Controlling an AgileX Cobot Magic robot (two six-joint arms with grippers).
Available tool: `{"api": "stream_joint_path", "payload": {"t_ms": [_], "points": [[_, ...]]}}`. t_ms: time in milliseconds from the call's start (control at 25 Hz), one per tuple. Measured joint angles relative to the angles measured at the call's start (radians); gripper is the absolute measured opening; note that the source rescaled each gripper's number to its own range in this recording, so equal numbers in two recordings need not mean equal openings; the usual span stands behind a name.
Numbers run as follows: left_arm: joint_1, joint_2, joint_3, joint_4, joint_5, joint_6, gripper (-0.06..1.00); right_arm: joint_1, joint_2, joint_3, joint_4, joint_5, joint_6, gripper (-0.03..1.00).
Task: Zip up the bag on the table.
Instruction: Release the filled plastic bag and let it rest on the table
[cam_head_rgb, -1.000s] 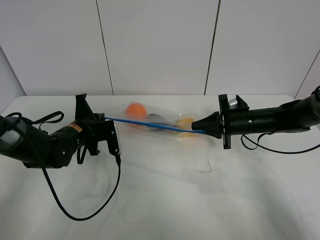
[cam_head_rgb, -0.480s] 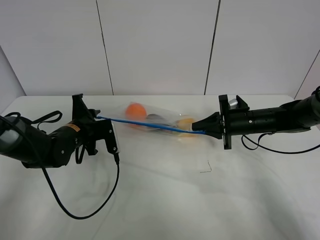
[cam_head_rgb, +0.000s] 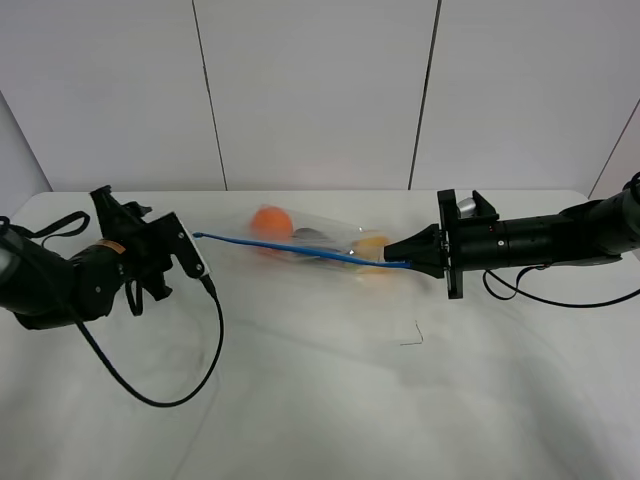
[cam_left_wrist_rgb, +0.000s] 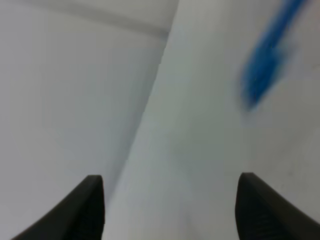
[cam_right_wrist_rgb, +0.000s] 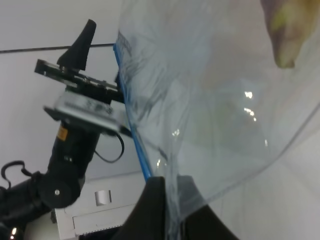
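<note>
1. The clear, crinkly plastic zip bag (cam_head_rgb: 330, 242) with its blue zipper strip lies towards the far side of the plain white matte table (cam_head_rgb: 320, 400). It looks light, floppy and slippery.
2. The stiffer blue strip looks like the best place to hold.
3. The right gripper (cam_head_rgb: 410, 259) is pinched onto the bag's right end.
4. The left gripper (cam_left_wrist_rgb: 170, 186) hangs clear of the bag, fingers spread and empty.

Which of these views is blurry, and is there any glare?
Left wrist view: all out of focus, the zipper strip just a blue smear. Right wrist view: sharper, with small white glints on the bag. High view: even, soft light, only faint shadows on the table.
</note>
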Motion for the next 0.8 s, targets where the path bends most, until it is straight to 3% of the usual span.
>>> {"api": "stream_joint_path", "payload": {"t_ms": [200, 360, 600, 800], "points": [[0.035, 0.0, 0.0, -0.002, -0.001, -0.444, 0.77, 0.0, 0.0, 0.0, 0.0, 0.0, 0.0, 0.0], [0.035, 0.0, 0.0, -0.026, -0.055, -0.689, 0.77, 0.0, 0.0, 0.0, 0.0, 0.0, 0.001, 0.0], [0.035, 0.0, 0.0, -0.158, -0.201, -0.829, 0.77, 0.0, 0.0, 0.0, 0.0, 0.0, 0.001, 0.0], [0.035, 0.0, 0.036, -0.168, -0.222, -0.867, 0.77, 0.0, 0.0, 0.0, 0.0, 0.0, 0.008, 0.0]]}}
